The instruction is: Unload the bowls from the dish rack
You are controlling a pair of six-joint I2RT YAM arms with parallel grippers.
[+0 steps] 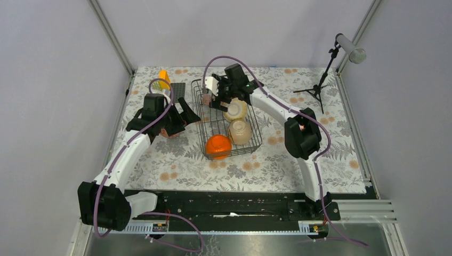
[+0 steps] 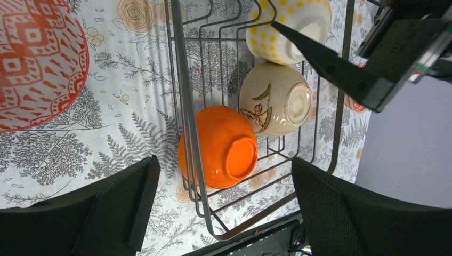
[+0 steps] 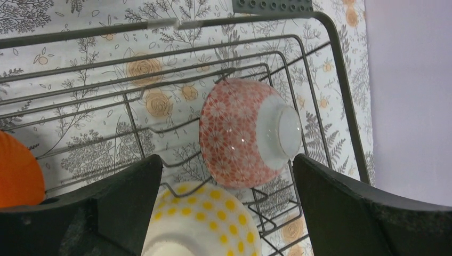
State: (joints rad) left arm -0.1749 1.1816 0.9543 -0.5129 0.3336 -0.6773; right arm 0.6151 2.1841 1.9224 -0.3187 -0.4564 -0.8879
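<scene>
The black wire dish rack (image 1: 250, 124) holds an orange bowl (image 1: 218, 146), a cream bowl with a leaf motif (image 1: 240, 131), a yellow-dotted cream bowl (image 1: 235, 110) and a pink patterned bowl (image 3: 240, 133), all tipped on their sides. A red-patterned white bowl (image 2: 37, 64) sits on the table outside the rack's left side. My left gripper (image 1: 181, 120) hangs open just left of the rack, above that bowl, holding nothing. My right gripper (image 1: 216, 96) is open over the rack's far end, its fingers (image 3: 122, 202) either side of the pink bowl and apart from it.
A yellow-orange object (image 1: 164, 79) and a dark grey square plate (image 1: 178, 90) lie at the far left, behind the left arm. A small tripod stand (image 1: 320, 80) is at the back right. Frame posts and grey walls enclose the floral table.
</scene>
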